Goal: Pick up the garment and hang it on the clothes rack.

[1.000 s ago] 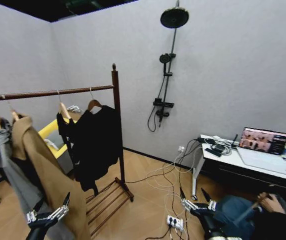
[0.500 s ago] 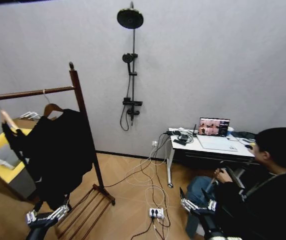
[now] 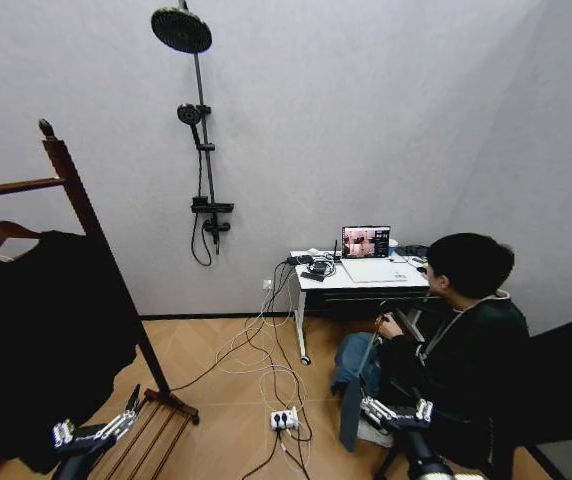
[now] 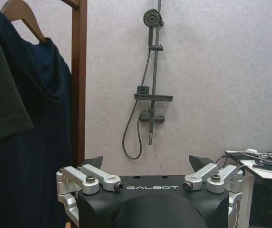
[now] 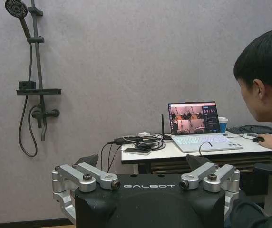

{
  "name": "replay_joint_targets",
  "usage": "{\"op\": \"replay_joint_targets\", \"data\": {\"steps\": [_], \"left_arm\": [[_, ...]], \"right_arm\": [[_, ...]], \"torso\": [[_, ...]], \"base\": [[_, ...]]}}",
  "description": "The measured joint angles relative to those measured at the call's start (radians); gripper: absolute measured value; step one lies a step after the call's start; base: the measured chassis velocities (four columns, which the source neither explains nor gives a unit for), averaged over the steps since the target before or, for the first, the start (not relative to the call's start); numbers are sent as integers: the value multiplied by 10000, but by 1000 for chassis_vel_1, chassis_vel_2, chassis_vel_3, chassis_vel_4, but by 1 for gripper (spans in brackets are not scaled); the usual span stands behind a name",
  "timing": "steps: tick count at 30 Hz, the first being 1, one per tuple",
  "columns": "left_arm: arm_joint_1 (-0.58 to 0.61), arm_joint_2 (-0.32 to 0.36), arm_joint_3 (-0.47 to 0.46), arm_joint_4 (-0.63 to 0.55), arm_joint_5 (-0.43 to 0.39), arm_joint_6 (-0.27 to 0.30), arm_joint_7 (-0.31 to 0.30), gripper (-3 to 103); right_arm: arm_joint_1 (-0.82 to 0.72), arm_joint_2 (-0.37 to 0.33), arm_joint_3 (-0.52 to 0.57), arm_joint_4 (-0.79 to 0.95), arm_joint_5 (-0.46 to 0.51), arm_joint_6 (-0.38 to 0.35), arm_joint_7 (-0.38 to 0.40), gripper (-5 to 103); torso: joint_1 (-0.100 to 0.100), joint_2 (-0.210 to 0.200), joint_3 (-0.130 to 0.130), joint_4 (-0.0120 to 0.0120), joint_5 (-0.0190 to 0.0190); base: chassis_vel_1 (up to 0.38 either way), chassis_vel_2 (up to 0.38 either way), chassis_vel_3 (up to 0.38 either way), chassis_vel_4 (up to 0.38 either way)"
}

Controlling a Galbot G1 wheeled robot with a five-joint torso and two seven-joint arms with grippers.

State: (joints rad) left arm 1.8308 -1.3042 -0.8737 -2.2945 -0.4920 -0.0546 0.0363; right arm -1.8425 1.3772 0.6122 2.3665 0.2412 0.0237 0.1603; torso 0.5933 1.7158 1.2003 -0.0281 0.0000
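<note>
Mock domestic test room in a robotics lab. A shower fixture is mounted on a bare grey wall over dry wooden flooring; ahead of the right gripper, a bench carries an open laptop and tangled cables, with a power strip on the floor between the two grippers
</note>
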Motion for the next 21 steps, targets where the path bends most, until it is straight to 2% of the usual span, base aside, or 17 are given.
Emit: {"op": "replay_joint_targets", "data": {"steps": [14, 21], "left_arm": [[0, 0, 0, 0, 0, 0, 0, 100], [0, 0, 0, 0, 0, 0, 0, 100]], "right_arm": [[0, 0, 0, 0, 0, 0, 0, 100], [0, 0, 0, 0, 0, 0, 0, 100]], "torso": [[0, 0, 0, -8, 0], [0, 0, 0, -2, 0]], "base": [[-11, -17, -14, -15], [0, 0, 0, 0]]}}
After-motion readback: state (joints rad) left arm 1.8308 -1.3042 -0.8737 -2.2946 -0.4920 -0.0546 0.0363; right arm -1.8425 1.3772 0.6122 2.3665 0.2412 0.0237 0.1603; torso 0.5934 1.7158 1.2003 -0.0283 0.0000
